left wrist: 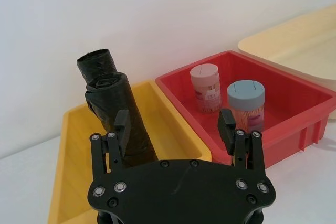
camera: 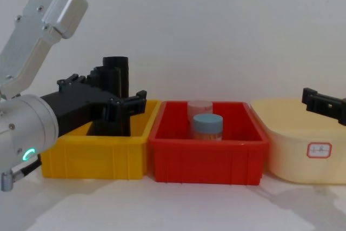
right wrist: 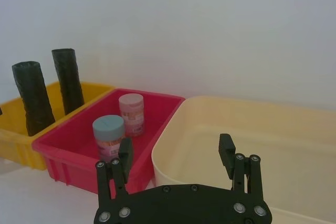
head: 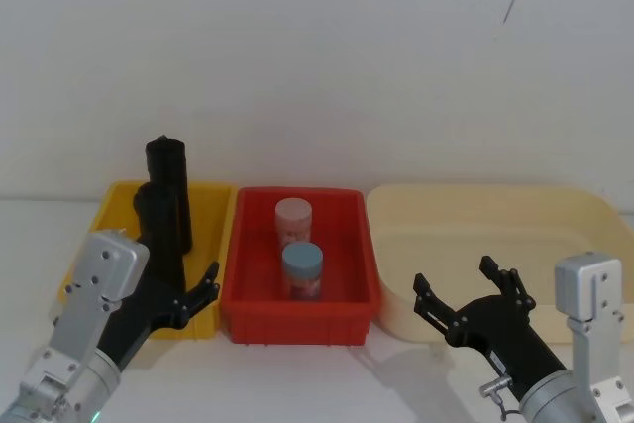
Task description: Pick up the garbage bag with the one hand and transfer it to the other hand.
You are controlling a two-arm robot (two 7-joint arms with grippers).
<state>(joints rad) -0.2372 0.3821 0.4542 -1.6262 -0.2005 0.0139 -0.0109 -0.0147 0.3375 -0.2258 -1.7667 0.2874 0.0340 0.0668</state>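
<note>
The garbage bag [left wrist: 123, 124] is crinkled glossy plastic, the yellow bin [left wrist: 65, 161] smooth plastic.

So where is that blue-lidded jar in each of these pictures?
Head view: the blue-lidded jar stands centre, in the red bin, in front of the pink-lidded jar.
Left wrist view: in the red bin, the jar is next to the pink-lidded jar.
Right wrist view: in the red bin, the jar is nearer the camera than the pink-lidded one.
Chest view: centre, the jar half hides the pink-lidded jar.
Shared landmark: the red bin, between the yellow bin and the cream tub.
</note>
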